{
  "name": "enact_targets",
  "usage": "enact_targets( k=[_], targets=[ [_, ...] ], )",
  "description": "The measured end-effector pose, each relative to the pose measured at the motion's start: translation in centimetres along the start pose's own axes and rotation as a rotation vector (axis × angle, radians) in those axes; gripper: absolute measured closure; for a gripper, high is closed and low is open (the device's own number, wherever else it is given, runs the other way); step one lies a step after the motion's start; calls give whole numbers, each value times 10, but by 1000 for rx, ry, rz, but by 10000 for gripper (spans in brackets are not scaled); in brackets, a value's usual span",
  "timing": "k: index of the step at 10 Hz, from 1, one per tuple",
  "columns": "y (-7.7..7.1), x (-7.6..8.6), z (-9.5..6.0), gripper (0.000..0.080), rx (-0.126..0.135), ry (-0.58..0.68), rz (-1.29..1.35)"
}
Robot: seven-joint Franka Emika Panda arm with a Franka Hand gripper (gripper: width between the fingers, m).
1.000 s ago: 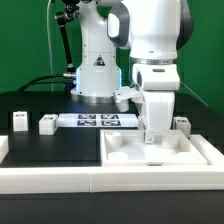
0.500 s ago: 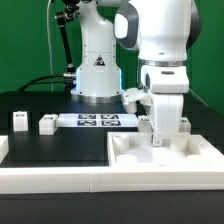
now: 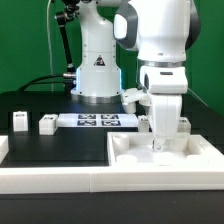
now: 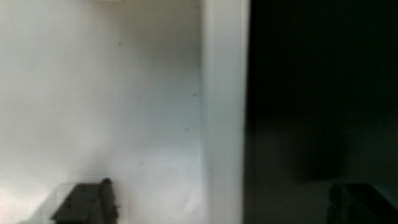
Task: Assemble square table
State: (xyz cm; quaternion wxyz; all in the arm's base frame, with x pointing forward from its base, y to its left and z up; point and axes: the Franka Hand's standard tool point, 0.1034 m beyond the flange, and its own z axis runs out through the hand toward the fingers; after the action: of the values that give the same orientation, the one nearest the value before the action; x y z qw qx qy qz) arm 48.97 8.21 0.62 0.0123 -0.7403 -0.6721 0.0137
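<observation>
The square table's top [image 3: 130,158] lies flat at the front of the exterior view's right, a large white square with a recessed face. My gripper [image 3: 161,144] points straight down at its far edge and is open. In the wrist view the top's white face [image 4: 107,100] and its raised edge [image 4: 224,90] fill one side, with the black table [image 4: 320,100] on the other. My dark fingertips [image 4: 84,203] stand wide apart on either side of that edge, gripper [image 4: 222,205] holding nothing. Two leg pegs [image 3: 19,121] [image 3: 47,124] stand at the exterior view's left.
The marker board [image 3: 97,121] lies flat behind the top, in front of the robot's base [image 3: 97,80]. A long white rail [image 3: 50,178] runs along the front. Another small white part [image 3: 182,124] stands behind the top at the exterior view's right.
The gripper slid a little toward the exterior view's right, the top shifting with it, and the jaws then went from shut to wide open, letting go of the edge.
</observation>
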Motion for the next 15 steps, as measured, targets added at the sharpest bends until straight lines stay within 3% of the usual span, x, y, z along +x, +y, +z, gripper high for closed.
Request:
enact_targets(
  k=[3,5,10,12,13,15],
  targets=[
    [-2,1,-23,152,-27,0,88],
    [-6,11,-34,150,-40,1,177],
    [-10,10,-31,150,-39,4,203],
    [-11,13,-32,150,-43,13,385],
    [-15,19,-35,150,-58,29,527],
    [-15,28,-37,150,-47,46,778]
  ],
)
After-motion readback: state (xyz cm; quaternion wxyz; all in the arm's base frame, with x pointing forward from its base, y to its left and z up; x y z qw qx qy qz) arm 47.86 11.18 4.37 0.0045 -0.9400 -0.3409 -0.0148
